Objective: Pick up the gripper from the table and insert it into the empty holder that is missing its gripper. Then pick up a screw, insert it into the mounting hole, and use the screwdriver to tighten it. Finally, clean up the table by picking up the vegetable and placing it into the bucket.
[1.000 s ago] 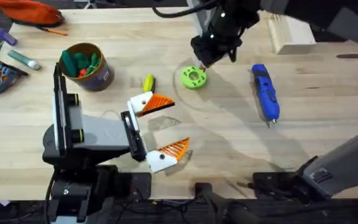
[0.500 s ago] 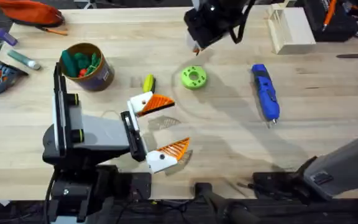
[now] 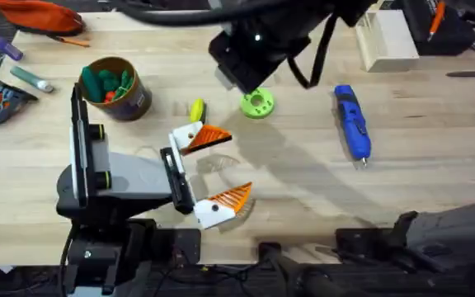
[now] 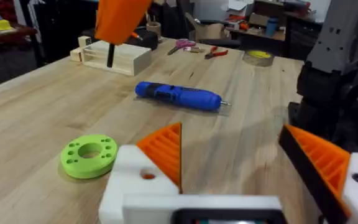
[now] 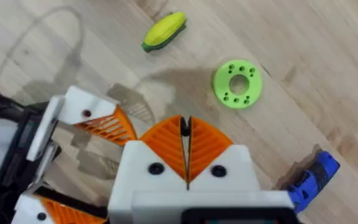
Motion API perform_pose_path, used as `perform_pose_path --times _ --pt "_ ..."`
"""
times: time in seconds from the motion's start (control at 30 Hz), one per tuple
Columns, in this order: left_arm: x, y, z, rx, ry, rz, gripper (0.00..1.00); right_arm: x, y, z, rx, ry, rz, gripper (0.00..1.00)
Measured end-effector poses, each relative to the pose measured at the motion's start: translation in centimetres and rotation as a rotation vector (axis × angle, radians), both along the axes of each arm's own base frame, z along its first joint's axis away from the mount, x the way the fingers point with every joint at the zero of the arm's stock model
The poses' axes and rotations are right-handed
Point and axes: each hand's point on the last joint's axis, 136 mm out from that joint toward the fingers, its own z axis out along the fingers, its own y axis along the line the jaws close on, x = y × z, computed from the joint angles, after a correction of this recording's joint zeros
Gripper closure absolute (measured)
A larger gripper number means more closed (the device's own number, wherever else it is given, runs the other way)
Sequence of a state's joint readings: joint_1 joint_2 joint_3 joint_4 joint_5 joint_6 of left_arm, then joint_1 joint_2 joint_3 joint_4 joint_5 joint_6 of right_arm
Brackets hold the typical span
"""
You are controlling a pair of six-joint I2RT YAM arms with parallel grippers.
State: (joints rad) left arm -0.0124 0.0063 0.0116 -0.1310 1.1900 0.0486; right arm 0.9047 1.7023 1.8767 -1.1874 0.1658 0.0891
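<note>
Orange ribbed fingers on the left gripper [image 3: 211, 169] are spread wide apart, low over the wooden table [image 3: 303, 181], with nothing between them. The right gripper [image 5: 186, 138] is up above the table with its orange fingers pressed together; can't tell if anything tiny is pinched. The yellow vegetable [image 3: 196, 110] lies on the table between the bucket [image 3: 114, 88] and the green disc [image 3: 256, 103]. The blue screwdriver [image 3: 352, 122] lies flat, well off to the right of the disc.
</note>
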Motion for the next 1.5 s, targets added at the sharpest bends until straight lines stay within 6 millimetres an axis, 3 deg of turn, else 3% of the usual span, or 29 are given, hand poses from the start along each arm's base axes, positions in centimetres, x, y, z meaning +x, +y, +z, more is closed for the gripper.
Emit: perform_pose_path --times 0.8,1.03,1.5 --pt "0.0 0.0 0.0 0.000 0.000 0.000 0.011 -6.1 4.1 1.5 0.013 -0.012 0.187 0.995" --pt "0.0 0.0 0.0 0.000 0.000 0.000 0.011 -6.2 5.8 1.2 0.029 -0.028 0.218 0.995" --pt "0.0 0.0 0.0 0.000 0.000 0.000 0.012 -7.4 6.8 -0.1 0.001 -0.003 0.266 0.995"
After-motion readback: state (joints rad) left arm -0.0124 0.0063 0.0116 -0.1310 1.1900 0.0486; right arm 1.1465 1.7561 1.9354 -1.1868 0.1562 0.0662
